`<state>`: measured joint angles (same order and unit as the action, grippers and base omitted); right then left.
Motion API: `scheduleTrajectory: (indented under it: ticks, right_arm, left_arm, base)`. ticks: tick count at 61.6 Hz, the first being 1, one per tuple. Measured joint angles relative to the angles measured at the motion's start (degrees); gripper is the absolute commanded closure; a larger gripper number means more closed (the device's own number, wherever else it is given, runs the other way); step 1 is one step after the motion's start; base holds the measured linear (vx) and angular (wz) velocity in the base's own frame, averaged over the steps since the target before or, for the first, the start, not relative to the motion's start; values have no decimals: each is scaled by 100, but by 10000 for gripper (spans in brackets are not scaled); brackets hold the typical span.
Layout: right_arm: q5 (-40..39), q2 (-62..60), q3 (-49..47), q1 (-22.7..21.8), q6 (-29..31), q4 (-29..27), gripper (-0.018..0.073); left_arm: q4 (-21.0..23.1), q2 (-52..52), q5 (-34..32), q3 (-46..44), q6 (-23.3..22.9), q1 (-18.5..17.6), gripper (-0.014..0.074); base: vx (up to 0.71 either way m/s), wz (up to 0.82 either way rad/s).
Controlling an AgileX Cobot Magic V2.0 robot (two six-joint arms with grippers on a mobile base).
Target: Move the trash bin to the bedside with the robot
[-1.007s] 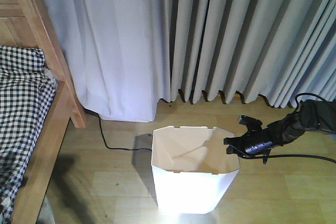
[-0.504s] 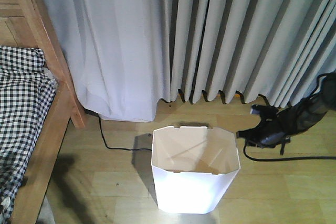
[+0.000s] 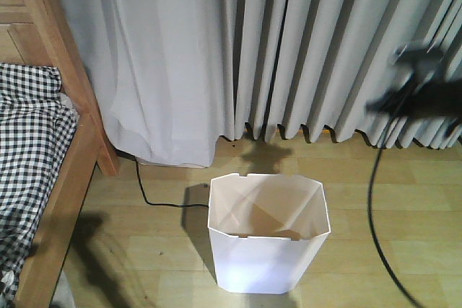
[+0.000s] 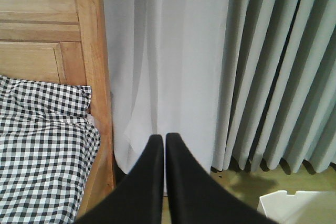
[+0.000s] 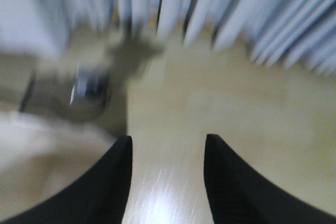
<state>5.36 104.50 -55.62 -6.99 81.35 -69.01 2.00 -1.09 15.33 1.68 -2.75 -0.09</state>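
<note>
The white trash bin [image 3: 267, 250] stands upright on the wooden floor in front of the curtains, a short way right of the bed's wooden frame [image 3: 72, 171] and checked bedding [image 3: 29, 142]. The robot's right arm [image 3: 422, 102] is a motion-blurred shape high at the right, well clear of the bin. In the right wrist view my right gripper [image 5: 168, 139] is open over bare floor, with the blurred bin [image 5: 31, 161] at its lower left. My left gripper [image 4: 161, 137] is shut on nothing and faces the curtain beside the bed frame [image 4: 97, 77]. A corner of the bin [image 4: 294, 205] shows at the lower right.
Grey pleated curtains [image 3: 303, 48] hang behind the bin down to the floor. A thin black cable [image 3: 155, 196] runs along the floor from the bed's corner towards the bin. The arm's own black cable [image 3: 375, 207] trails down at the right.
The right arm has left the bin's right rim and swung up and to the right, now blurred in motion. The bin stands where it was, its rim the same shape as before.
</note>
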Motion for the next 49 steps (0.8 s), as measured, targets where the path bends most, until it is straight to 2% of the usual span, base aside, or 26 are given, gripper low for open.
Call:
scheduleTrajectory:
  ticks: [24,41,49]
  right_arm:
    - [285,-3921,1474,0,14,0,246]
    - [183,-6049,2979,0,14,0,246]
    - [172,-6916,3462,0,14,-313,246]
  left_arm:
    - [0,0,0,0,0,0,602]
    - [0,0,0,0,0,0,602]
    - [0,0,0,0,0,0,602]
  base:
    - [0,0]
    - [0,0]
    - [0,0]
